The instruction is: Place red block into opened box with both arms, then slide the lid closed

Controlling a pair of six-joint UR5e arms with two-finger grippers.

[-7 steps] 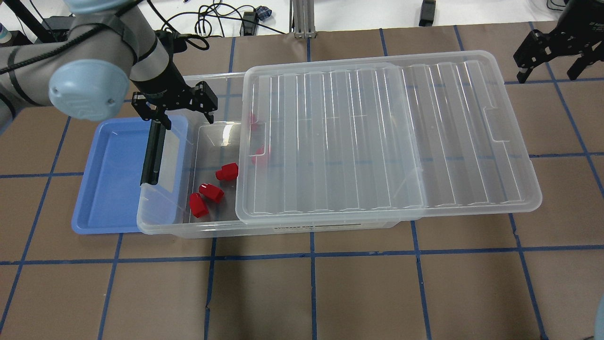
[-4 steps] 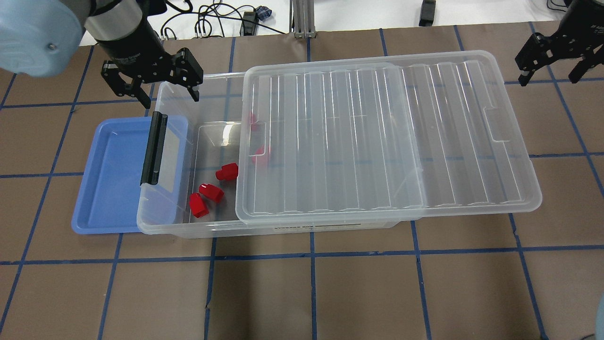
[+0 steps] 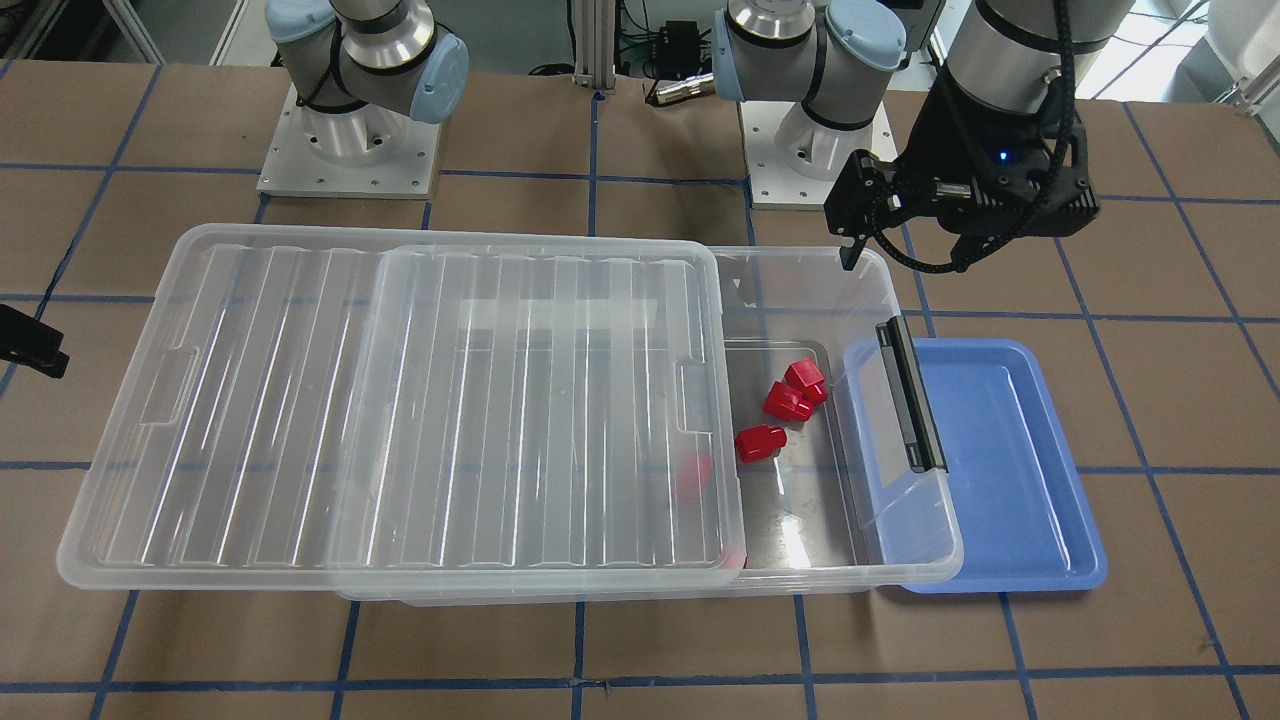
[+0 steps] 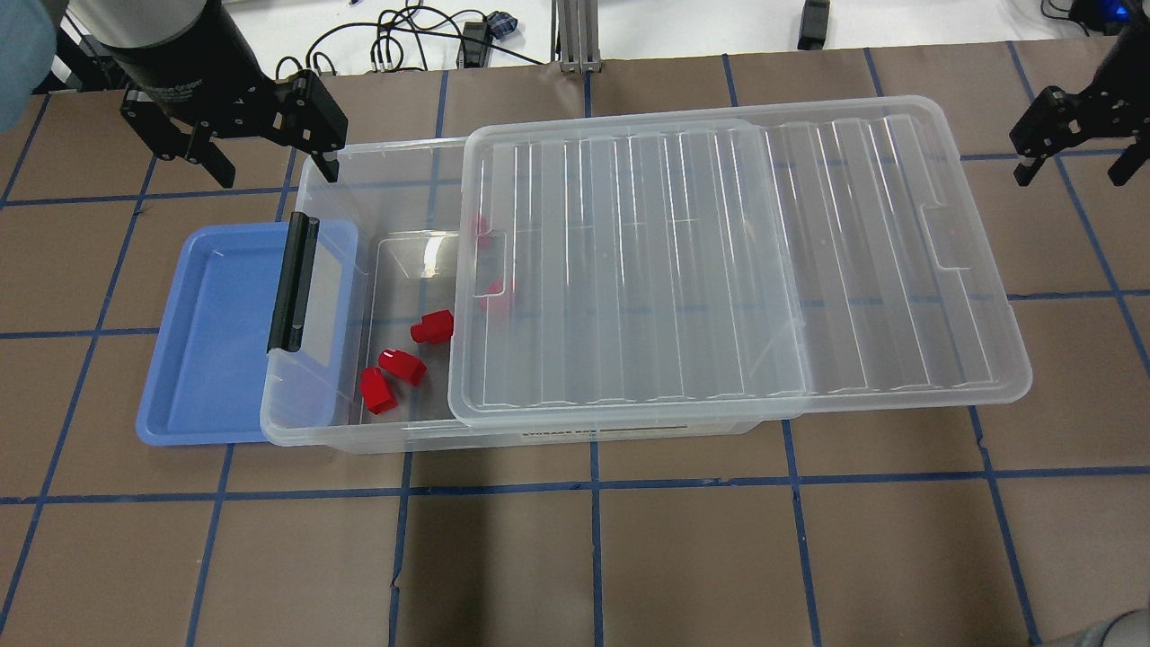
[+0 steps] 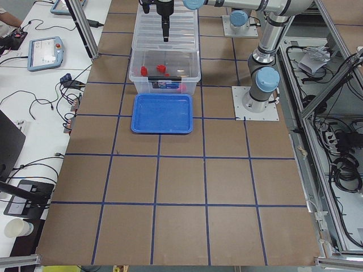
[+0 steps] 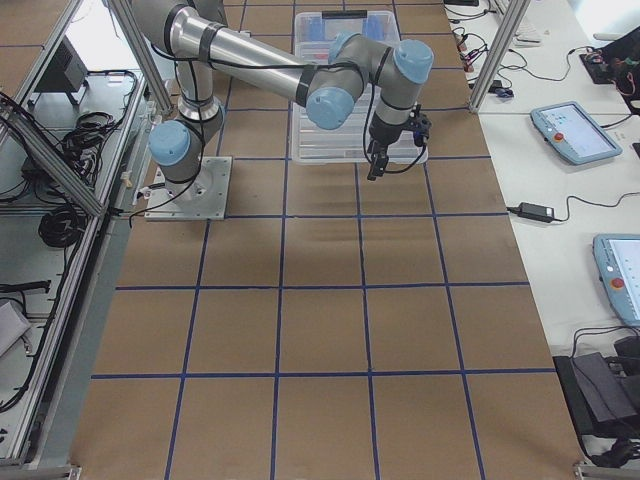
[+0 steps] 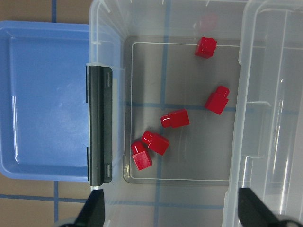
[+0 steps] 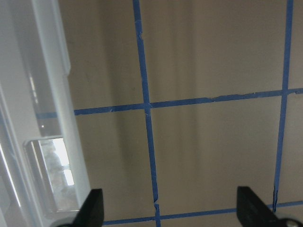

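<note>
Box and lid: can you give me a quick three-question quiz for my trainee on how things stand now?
1. True or false: the lid fully covers the box.
2. How many red blocks show in the left wrist view?
3. The left gripper is: A) shut on a block, B) open and empty, C) shut on the lid.
Key: 1 false, one end is uncovered; 2 five; 3 B.

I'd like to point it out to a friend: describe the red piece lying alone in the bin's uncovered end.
Find the big see-through box, its lid slid partway off. Look in the uncovered end by the black latch bar. The red block lies alone beside the lid's edge, while two other red blocks huddle together nearer the latch.
</note>
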